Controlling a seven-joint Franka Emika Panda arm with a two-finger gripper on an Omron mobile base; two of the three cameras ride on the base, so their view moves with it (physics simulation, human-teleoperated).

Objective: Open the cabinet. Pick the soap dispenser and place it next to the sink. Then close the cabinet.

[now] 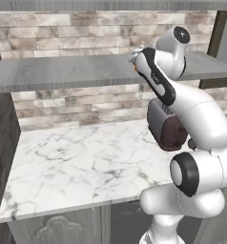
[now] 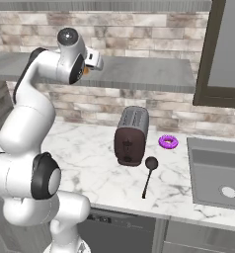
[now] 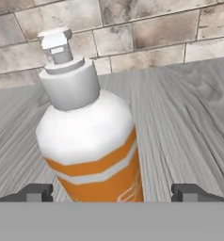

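So the arm is reaching up to the cabinet [image 1: 87,71], hand hovering right over the grey wood-grain shelf board, and the soap dispenser [image 3: 90,136] is standing upright on that shelf, sitting smack between the two fingertips [image 3: 34,192]. From the hand view the gripper [image 3: 114,193] is spread wide, one tip showing on each side of the bottle with a clear gap to the orange body on both sides, so it's bracketing the thing but not squeezing it. The white pump top is pointing up toward the brick wall behind the shelf, and the bottle is leaning a bit in that view, though I think that's just the camera rolling with the hand.

From the right base view I'm only catching a tiny orange sliver of the dispenser peeking out by the wrist, the rest is hidden behind the hand.

Below the cabinet shelf, the toaster [image 2: 132,136] is sitting on the marble countertop [image 1: 77,157]. A black ladle [image 2: 149,173] is lying just beside the toaster, a purple ring [image 2: 168,142] is sitting a little past it toward the sink [image 2: 218,173], and the sink is at the far end from the shelf's left side.
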